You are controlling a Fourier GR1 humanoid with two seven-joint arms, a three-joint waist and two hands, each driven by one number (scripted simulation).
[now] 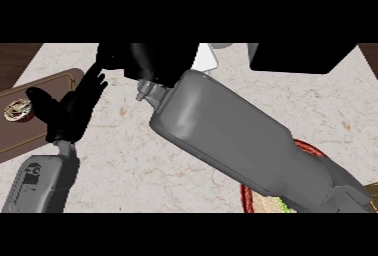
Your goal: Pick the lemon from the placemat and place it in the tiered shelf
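Observation:
No lemon shows anywhere in the head view. My right forearm (229, 140) crosses the view from the lower right to the upper middle. Its black hand (144, 60) is a dark mass at the far edge of the counter, just left of a white object (207, 59) that may be part of the tiered shelf. Whatever that hand holds is hidden. A round red-rimmed mat (246, 199) lies at the lower right, mostly under the forearm. My left hand (70, 112) rests open at the left, fingers up, beside a brown mat.
A brown mat with a gold border (33, 137) lies at the left edge, with a small round yellowish and red object (16, 110) on it. A black boxy object (303, 57) stands at the back right. The marble counter (148, 170) shows between the arms.

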